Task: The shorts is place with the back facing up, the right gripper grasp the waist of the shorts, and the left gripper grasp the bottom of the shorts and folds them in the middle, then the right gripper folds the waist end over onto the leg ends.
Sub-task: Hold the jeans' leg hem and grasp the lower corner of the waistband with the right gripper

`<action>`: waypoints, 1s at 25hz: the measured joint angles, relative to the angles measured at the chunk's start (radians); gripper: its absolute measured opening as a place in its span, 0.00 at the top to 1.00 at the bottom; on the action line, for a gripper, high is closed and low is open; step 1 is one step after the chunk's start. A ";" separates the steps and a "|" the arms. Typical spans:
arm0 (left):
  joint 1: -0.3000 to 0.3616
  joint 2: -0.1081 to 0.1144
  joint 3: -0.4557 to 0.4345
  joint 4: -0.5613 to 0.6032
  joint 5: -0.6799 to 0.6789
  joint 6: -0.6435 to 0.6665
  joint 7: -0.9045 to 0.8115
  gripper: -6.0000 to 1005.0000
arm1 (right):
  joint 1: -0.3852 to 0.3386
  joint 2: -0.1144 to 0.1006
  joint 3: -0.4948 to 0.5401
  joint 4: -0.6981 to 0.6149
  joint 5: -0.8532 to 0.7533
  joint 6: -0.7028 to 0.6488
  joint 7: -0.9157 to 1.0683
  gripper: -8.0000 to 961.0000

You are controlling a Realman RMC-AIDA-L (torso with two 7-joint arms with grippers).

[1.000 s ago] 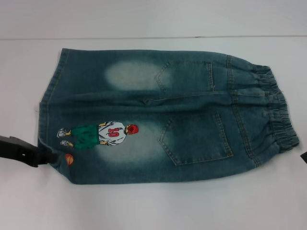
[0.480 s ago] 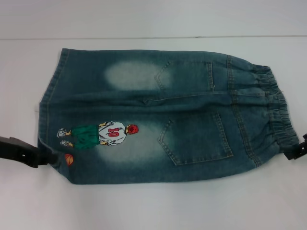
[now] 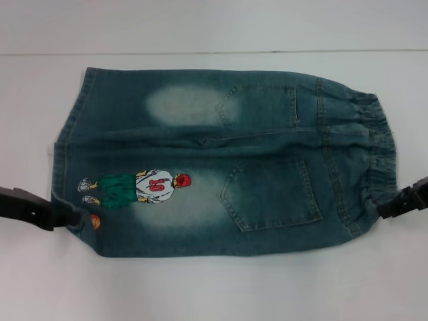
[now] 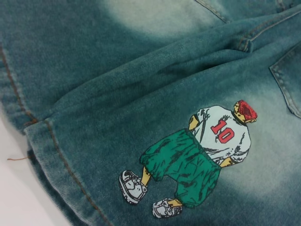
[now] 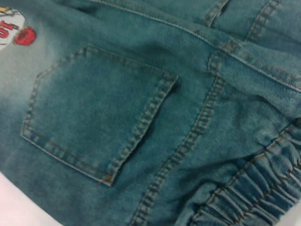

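Shorts lie flat on white table, back up. Left gripper at hem corner nr cartoon figure, right gripper at waist corner; left grips the hem, grip on right can't tell.

The shorts are teal-blue washed denim with pale faded patches, orange-brown stitching and an embroidered figure in green shorts, a white shirt with a red 10 and a red cap, on a white tabletop.
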State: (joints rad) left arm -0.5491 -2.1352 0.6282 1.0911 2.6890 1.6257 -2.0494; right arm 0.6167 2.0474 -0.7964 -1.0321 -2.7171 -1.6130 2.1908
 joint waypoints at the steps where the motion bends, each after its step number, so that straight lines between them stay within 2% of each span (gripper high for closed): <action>1: 0.000 0.001 -0.001 0.000 0.000 0.000 0.000 0.95 | 0.001 0.001 -0.001 0.006 -0.006 0.007 0.002 0.23; 5: 0.000 0.004 -0.003 -0.003 0.000 -0.009 0.000 0.95 | -0.002 0.009 0.003 0.004 -0.007 0.022 0.007 0.24; 16: 0.000 0.005 -0.003 -0.004 0.000 -0.013 0.007 0.95 | -0.004 0.013 -0.001 0.002 0.000 0.026 0.020 0.71; 21: -0.002 0.005 -0.001 -0.004 0.000 -0.018 0.009 0.95 | 0.001 0.013 -0.005 -0.007 -0.002 0.011 0.036 0.82; 25: -0.002 0.004 0.000 -0.004 0.000 -0.023 0.010 0.95 | 0.003 0.013 -0.011 -0.003 -0.002 0.013 0.037 0.68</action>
State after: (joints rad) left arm -0.5507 -2.1313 0.6284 1.0875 2.6890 1.6026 -2.0396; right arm 0.6197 2.0602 -0.8072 -1.0352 -2.7192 -1.6004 2.2281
